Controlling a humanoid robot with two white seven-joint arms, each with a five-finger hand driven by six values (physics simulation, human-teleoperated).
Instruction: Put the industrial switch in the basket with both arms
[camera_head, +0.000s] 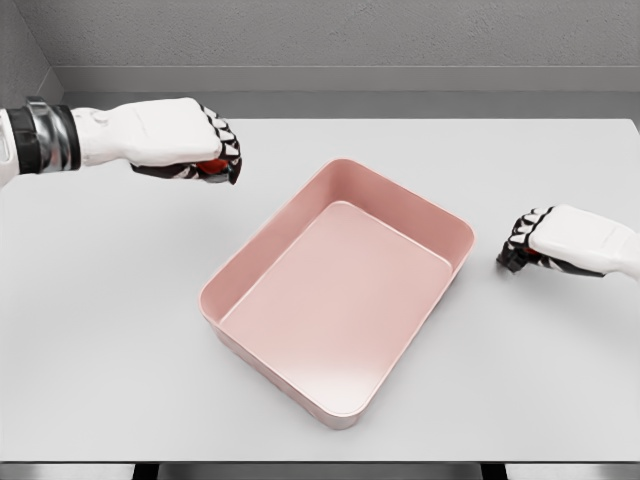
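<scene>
The pink rectangular basket (400, 190) sits in the middle of the white table, turned diagonally, with nothing inside it. My left hand (215, 160) hovers to the upper left of the basket, past its far-left corner. Its fingers are curled around a small object, the industrial switch (211, 167), of which only a red part shows under them. My right hand (518, 248) rests low over the table to the right of the basket, fingers curled, with nothing seen in its grasp.
The white table (100, 330) reaches to the front edge at the bottom of the picture. A grey wall runs behind it. No other objects stand on it.
</scene>
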